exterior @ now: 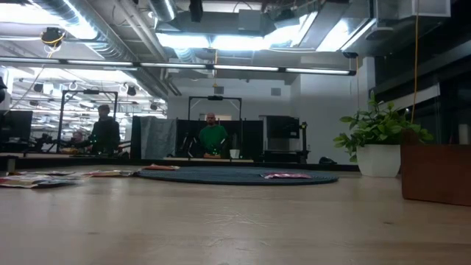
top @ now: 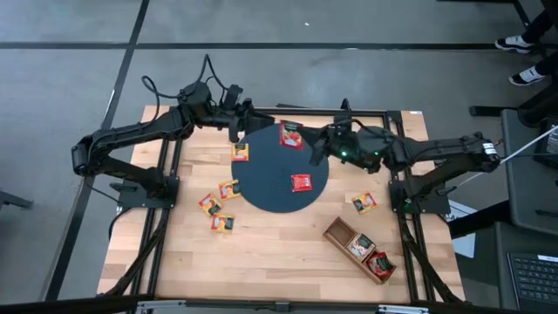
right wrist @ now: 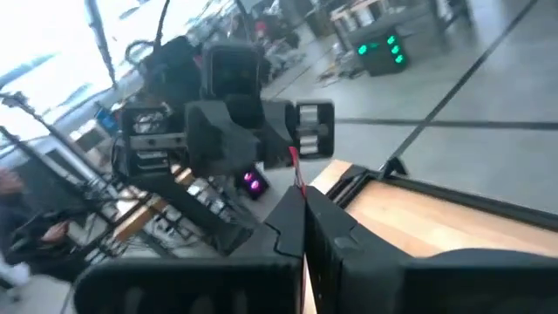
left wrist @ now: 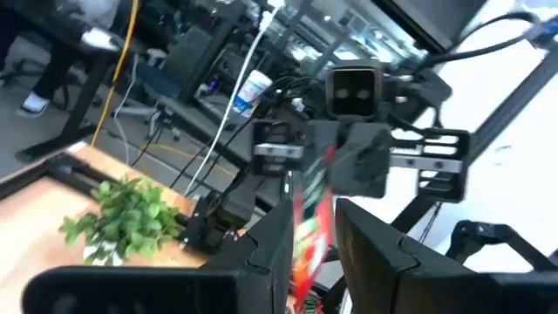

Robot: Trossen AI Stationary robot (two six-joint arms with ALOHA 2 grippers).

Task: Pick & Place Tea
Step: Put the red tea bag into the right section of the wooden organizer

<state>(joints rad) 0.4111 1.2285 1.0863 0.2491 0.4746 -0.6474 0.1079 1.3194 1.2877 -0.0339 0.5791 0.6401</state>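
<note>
Two grippers meet above the mat's (top: 261,187) far edge, both at one red tea packet (top: 290,135): left gripper (left wrist: 312,253) part open around it, right gripper (right wrist: 302,218) clamping it. Risk: early release drops it; opposing pulls tear it.

No words or numbers can be read anywhere; the tea packets (top: 302,182) show only tiny pictures.
</note>
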